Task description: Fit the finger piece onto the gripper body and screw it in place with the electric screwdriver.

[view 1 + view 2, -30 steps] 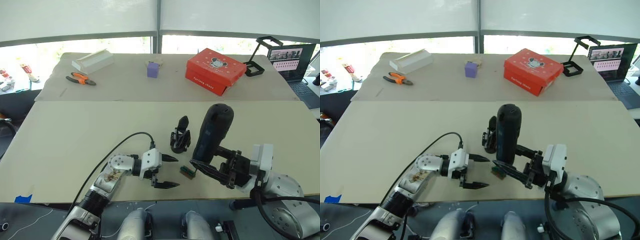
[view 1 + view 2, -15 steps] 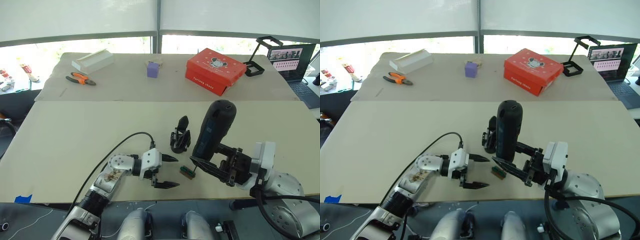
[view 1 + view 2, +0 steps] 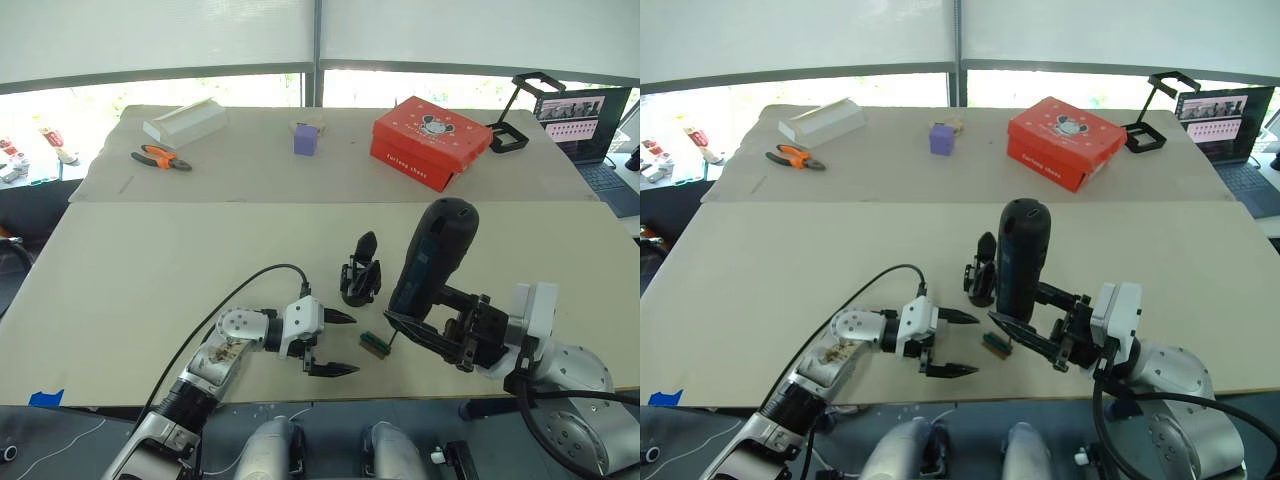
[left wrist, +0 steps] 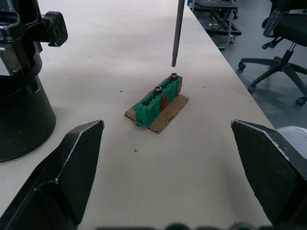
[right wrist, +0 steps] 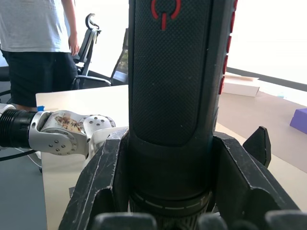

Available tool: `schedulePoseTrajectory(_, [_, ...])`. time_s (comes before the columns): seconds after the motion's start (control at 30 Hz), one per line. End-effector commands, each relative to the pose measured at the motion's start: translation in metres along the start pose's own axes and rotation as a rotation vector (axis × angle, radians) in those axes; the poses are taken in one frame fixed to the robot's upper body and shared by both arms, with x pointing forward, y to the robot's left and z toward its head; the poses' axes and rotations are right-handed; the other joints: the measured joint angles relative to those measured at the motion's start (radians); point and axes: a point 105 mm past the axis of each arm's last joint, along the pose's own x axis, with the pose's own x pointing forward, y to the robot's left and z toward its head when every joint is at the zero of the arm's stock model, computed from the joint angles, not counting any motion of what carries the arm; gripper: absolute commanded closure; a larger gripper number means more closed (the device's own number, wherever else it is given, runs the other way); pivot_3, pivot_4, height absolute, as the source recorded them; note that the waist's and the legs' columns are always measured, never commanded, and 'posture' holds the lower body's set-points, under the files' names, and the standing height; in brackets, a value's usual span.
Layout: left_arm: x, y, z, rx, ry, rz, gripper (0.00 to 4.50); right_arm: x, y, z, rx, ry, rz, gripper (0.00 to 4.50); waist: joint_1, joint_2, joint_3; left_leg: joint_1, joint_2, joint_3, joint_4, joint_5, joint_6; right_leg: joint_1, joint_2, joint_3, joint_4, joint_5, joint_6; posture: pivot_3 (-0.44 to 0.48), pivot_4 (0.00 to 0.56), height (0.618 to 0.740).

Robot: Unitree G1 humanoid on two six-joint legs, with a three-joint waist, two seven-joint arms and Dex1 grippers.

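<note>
Near the table's (image 3: pixel 150 290) front edge the left gripper (image 3: pixel 336 343) rests spread wide, the right gripper (image 3: pixel 425 333) clamps the upright screwdriver (image 3: pixel 432 255) with its bit just above the green block (image 4: pixel 159 96), and the gripper body (image 3: pixel 361 270) stands just behind.

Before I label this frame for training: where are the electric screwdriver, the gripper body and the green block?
electric screwdriver (image 3: pixel 432 255), left eye view, mid-barrel.
gripper body (image 3: pixel 358 280), left eye view, centre of mechanism.
green block (image 4: pixel 158 99), left wrist view, its top.
</note>
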Motion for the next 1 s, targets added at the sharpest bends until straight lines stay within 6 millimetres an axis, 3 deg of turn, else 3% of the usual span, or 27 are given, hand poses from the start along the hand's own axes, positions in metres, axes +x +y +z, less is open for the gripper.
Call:
schedulePoseTrajectory(0.03, [0.0013,-0.0020,0.0052,0.004,-0.010,-0.008,0.00,0.0006,0.0026,0.0163,-0.058,-0.055,0.012,2.59,0.000,0.000,0.000,0.000,0.000,0.000,0.000,0.000,0.000,0.000,0.000,0.000,0.000,0.000,0.000,0.000,0.150,0.740])
schedulePoseTrajectory(0.43, [0.0019,-0.0018,0.0122,0.007,-0.009,-0.010,0.00,0.0018,0.0034,0.0110,-0.057,-0.044,0.015,2.59,0.000,0.000,0.000,0.000,0.000,0.000,0.000,0.000,0.000,0.000,0.000,0.000,0.000,0.000,0.000,0.000,0.150,0.740])
schedulePoseTrajectory(1.0, [-0.0003,-0.0016,0.0039,0.001,-0.001,-0.003,0.00,0.0027,0.0036,0.0091,-0.056,-0.044,0.016,2.59,0.000,0.000,0.000,0.000,0.000,0.000,0.000,0.000,0.000,0.000,0.000,0.000,0.000,0.000,0.000,0.000,0.150,0.740])
